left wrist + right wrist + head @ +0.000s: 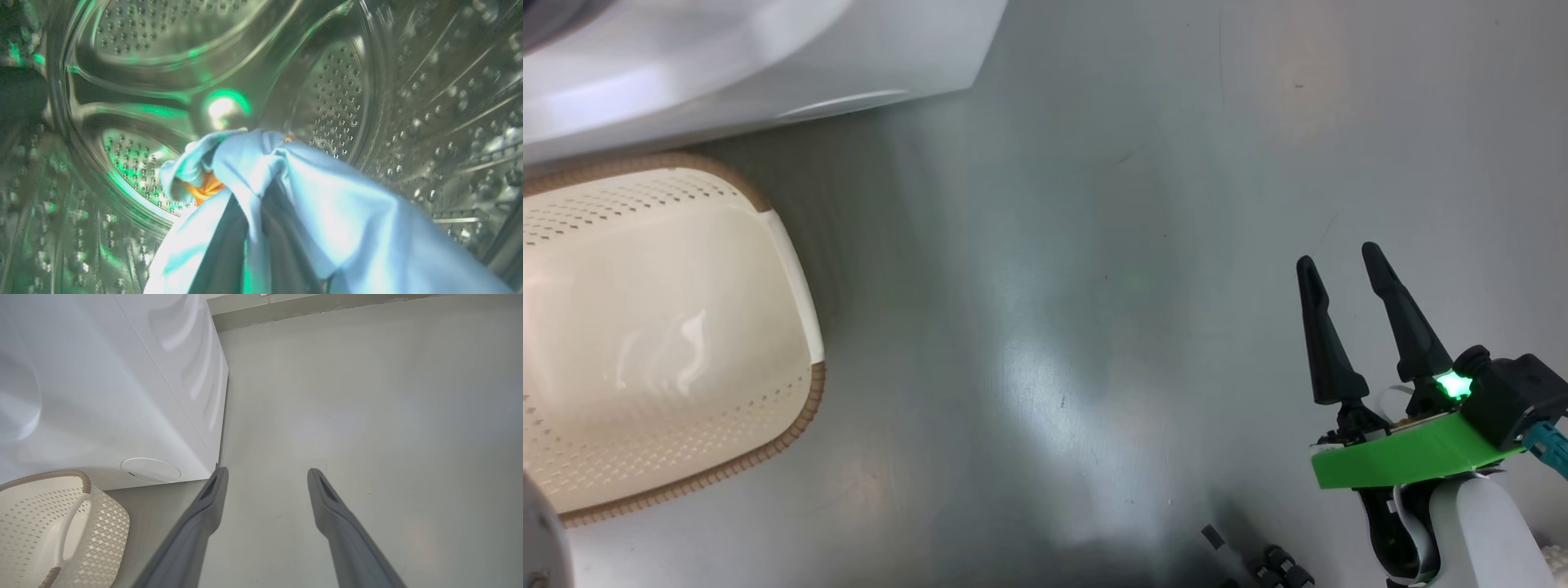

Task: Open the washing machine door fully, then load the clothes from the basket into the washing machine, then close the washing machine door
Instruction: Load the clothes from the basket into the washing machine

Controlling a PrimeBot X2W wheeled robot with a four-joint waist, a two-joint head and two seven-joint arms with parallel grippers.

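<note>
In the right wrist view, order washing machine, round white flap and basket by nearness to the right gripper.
1. washing machine: lower corner beside a fingertip of the right gripper.
2. round white flap: farther left, low on front.
3. basket: lower left, nearly tied with flap.

The washing machine (102,396) has a smooth, glossy white casing, and its drum (335,102) is shiny perforated metal. The clothes (327,196) are soft, smooth light-blue cloth. The basket (654,196) is cream perforated plastic, faintly glossy, with a brown woven-look rim. The floor (1094,245) is smooth grey with a dull sheen. The fingers (1327,343) of the right gripper (1339,260) look matt black.
</note>
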